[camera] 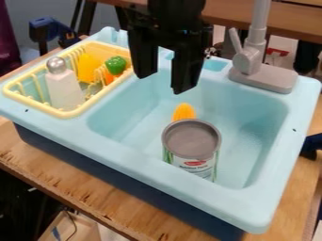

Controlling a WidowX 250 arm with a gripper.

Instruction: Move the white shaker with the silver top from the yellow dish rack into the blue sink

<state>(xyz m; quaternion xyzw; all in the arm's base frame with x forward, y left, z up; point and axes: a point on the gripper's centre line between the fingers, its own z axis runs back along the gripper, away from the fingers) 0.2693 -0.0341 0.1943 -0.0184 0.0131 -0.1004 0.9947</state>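
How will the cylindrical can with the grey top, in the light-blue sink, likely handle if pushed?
The can looks like metal, so probably stiff. It seems upright, so a high push may tip it. Round-sided, it could roll once down.

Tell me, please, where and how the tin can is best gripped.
I would grip the tin can by its upper side walls, just below the rim, from straight above: it stands upright, round top up. Keep the fingers to its flanks, as a yellow toy lies just behind. Whether the gripper opens wide enough is unclear.
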